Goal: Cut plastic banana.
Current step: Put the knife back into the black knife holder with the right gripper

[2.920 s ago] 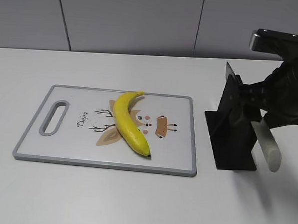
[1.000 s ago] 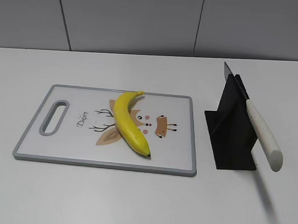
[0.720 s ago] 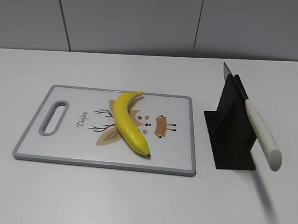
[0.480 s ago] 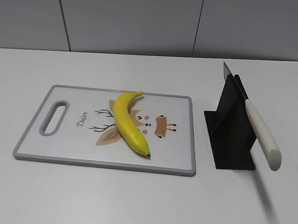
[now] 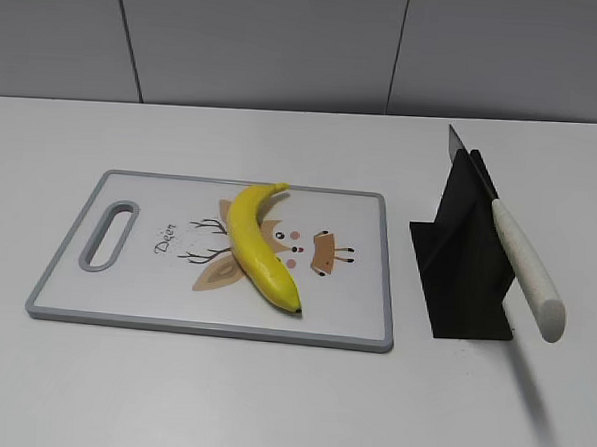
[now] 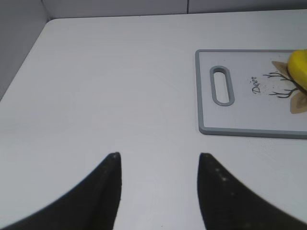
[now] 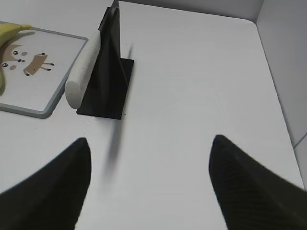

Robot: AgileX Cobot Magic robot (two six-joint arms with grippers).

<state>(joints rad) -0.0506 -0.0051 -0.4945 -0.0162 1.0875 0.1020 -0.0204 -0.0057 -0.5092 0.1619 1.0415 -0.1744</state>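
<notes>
Since the earliest frame, the right arm has been withdrawn from the knife, which is left resting in the black knife stand, blade up and pale handle slanting down off its near side. Nothing else has been moved. The plastic banana is seen lying uncut on the grey-rimmed cutting board, across the printed deer face, stem toward the far edge. The board rests on the white worktop, just beside the stand. The left claw is held with fingers apart above bare worktop near the board's handle end. The right claw is likewise spread wide, empty, well apart from the stand.
</notes>
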